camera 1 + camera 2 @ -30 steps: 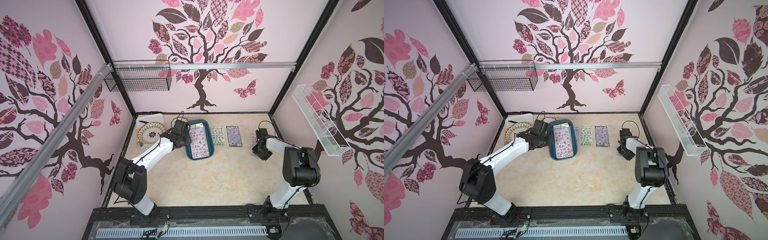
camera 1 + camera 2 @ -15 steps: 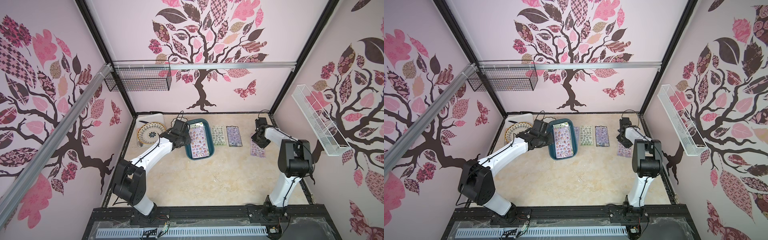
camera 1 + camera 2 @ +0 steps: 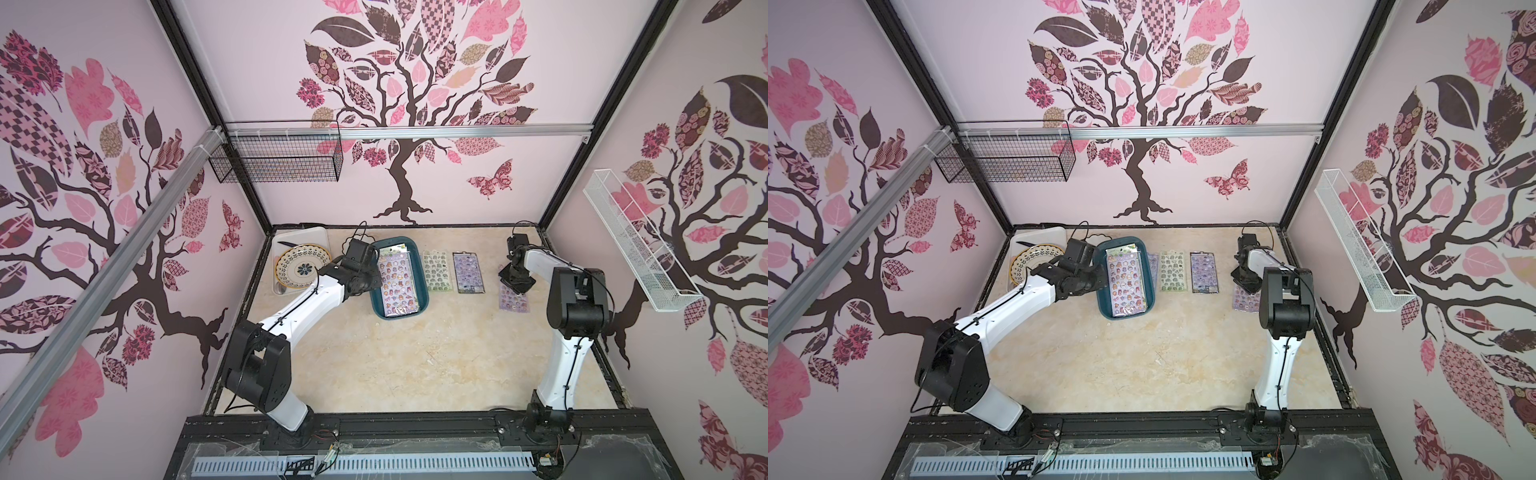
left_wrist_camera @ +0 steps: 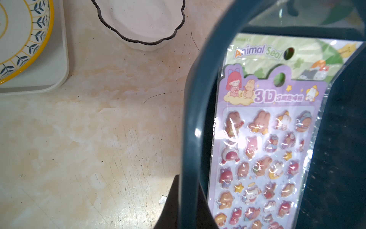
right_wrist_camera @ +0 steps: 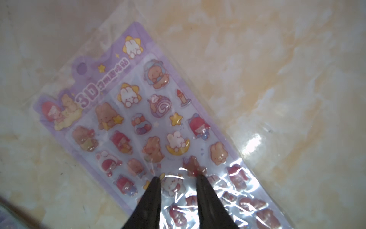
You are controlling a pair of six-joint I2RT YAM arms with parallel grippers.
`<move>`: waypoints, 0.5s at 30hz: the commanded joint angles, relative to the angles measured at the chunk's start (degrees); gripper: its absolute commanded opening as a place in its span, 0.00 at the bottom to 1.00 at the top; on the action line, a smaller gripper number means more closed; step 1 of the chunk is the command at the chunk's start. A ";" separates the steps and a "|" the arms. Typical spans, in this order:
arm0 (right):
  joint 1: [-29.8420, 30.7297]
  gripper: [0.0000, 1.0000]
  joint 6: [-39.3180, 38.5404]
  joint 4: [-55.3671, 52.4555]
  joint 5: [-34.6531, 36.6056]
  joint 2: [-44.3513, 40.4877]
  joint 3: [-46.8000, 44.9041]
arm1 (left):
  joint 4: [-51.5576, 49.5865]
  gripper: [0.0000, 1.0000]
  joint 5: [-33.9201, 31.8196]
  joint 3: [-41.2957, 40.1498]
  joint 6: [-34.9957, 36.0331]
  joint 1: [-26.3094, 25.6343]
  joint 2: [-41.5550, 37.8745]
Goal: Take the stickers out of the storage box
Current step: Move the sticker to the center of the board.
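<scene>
The teal storage box (image 3: 422, 282) (image 3: 1152, 291) stands at the back of the table, left of the middle. A stack of stickers lies in it, with a purple sheet (image 3: 397, 284) (image 4: 263, 150) on top. My left gripper (image 3: 372, 284) (image 4: 188, 179) is shut on the box's left wall. A green sheet (image 3: 436, 272) and a dark purple sheet (image 3: 468, 274) lie flat to the right of the box. Further right another purple sheet (image 3: 514, 299) (image 5: 138, 119) lies on the table. My right gripper (image 3: 517, 284) (image 5: 178, 176) is open over it, fingertips at its wrapper.
A white tray (image 3: 320, 237) with a patterned plate (image 3: 302, 270) fills the back left corner. A white scalloped bowl (image 4: 142, 19) stands between it and the box. A black wire basket (image 3: 274, 158) hangs on the back wall. A white wire shelf (image 3: 636, 245) hangs on the right wall.
The right arm's elbow has lifted and its gripper has shifted slightly toward the back wall, uncovering more of the purple sheet beneath. The left arm and the box have not moved.
</scene>
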 commanded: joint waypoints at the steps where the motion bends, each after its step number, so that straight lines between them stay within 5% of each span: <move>1: -0.02 0.33 -1.02 0.86 -3.50 4.68 2.65 | 2.67 0.00 0.79 -0.19 -0.72 0.14 -2.12; 15: 3.29 0.33 -3.62 -1.76 -4.29 10.94 12.06 | 2.66 0.00 0.86 -0.14 -0.79 0.13 -1.91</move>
